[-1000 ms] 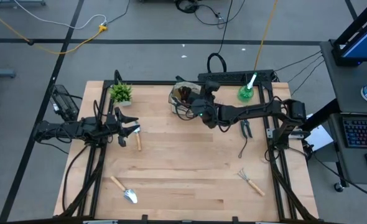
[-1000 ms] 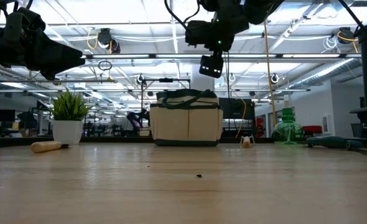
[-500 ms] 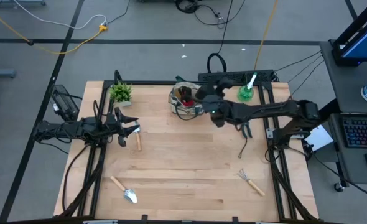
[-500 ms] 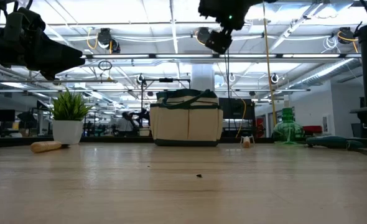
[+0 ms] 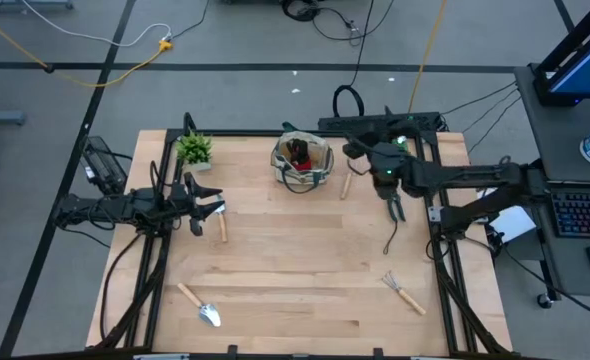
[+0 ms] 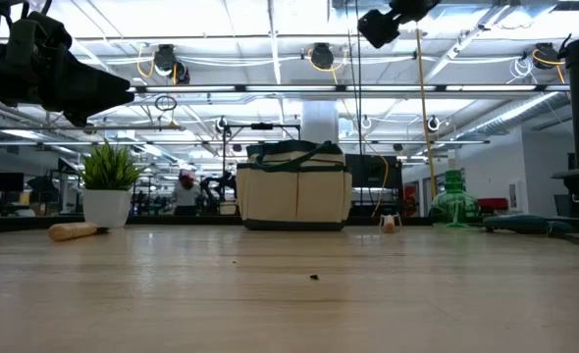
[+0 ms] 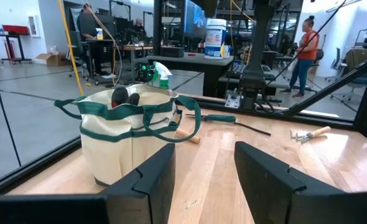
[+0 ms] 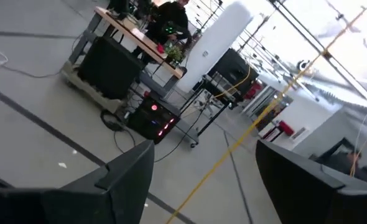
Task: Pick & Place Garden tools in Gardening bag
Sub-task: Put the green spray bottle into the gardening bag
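The beige gardening bag [image 5: 301, 160] with green trim stands at the table's far middle, a red-black glove [image 5: 297, 152] inside it. My right gripper [image 5: 355, 151] hangs open and high, just right of the bag, with nothing between its fingers [image 8: 127, 171]. A wooden-handled tool [image 5: 345, 186] lies beside the bag. The green-handled pruning shears [image 5: 394, 205] lie to the right, the hand rake [image 5: 405, 292] near right, the trowel [image 5: 200, 305] near left. Another wooden handle [image 5: 222, 228] lies by my left gripper [image 5: 215, 210], which waits open at the left edge. The arm partly covers the green spray bottle [image 6: 453, 201].
A small potted plant [image 5: 195, 150] stands at the far left corner. A dark cable [image 5: 390, 235] trails from the shears across the right side. The black frame rails [image 5: 437, 215] border the table's left and right edges. Bare wood fills the table's middle.
My right gripper has drawn back from over the bag toward the table's right edge and has risen, rolling about its own line as it went. Its fingers have stayed apart. The bag's mouth, with the red glove in it, now shows uncovered.
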`<state>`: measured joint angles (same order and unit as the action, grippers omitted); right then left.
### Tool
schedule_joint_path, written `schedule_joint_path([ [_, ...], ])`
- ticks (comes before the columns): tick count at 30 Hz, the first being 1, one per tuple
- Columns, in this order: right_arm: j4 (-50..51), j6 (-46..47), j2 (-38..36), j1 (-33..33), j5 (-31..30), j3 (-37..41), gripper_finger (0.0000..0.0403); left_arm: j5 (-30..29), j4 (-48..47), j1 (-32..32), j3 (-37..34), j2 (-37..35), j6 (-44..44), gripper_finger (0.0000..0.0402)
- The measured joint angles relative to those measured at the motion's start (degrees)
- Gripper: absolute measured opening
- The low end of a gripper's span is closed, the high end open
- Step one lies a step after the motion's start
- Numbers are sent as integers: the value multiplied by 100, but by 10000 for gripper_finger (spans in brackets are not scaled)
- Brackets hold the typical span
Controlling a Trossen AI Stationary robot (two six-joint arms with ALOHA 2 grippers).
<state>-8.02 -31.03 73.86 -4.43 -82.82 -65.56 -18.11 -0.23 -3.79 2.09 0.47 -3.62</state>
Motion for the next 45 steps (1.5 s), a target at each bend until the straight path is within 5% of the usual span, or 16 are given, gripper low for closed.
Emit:
schedule_joint_path([
  [8,-79,340,-641,-2,-590,332,272,0,2,0,0,0,11,170],
  [27,-51,1601,-820,-2,-531,343,279,0,4,1,0,1,17,170],
  [35,216,2591,-821,2,652,534,279,0,4,2,0,2,22,170],
  [41,231,2829,-819,0,734,975,279,0,4,0,0,0,22,170],
  [45,302,3418,-844,-56,1333,1196,279,0,4,1,0,1,20,170],
])
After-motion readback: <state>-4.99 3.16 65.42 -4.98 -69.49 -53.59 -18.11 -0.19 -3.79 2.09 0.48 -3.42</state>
